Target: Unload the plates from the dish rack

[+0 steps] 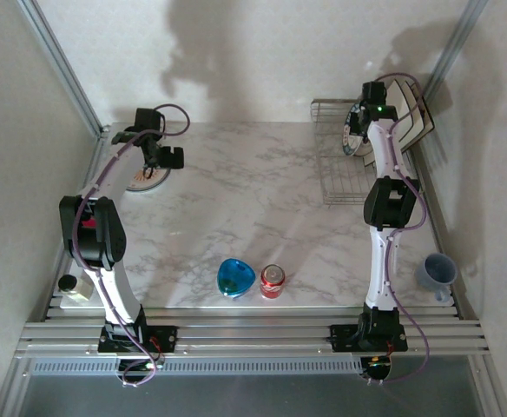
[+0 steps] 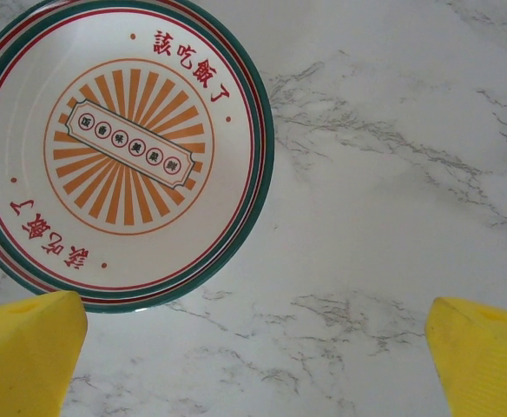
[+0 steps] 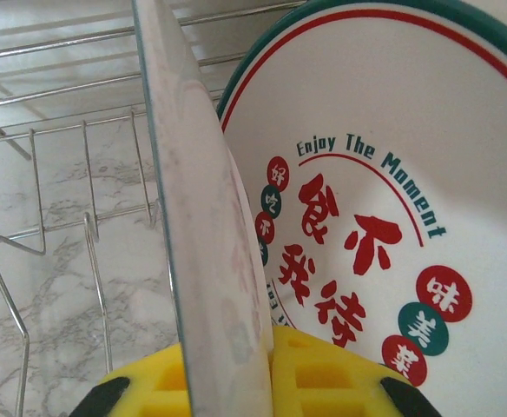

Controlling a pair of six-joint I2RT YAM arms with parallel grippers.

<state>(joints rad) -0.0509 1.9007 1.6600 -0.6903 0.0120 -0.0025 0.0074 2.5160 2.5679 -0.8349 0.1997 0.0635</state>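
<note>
Right hand [image 3: 229,382] pinches smooth round plate [image 3: 203,226] edge-on.

A glossy blue bowl [image 1: 236,278] and a red soda can [image 1: 273,281] stand side by side on the marble table [image 1: 253,191], well short of the left gripper [image 1: 168,158] and the right gripper [image 1: 362,122], between them sideways. A grey-blue mug [image 1: 436,272] sits short and right of the right gripper, and a small jar [image 1: 69,282] short and left of the left one

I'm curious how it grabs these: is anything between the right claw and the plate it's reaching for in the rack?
Nothing visible. The right gripper has a yellow pad on each side of the rim of the plate. A second plate stands close on its right, not between them.
</note>
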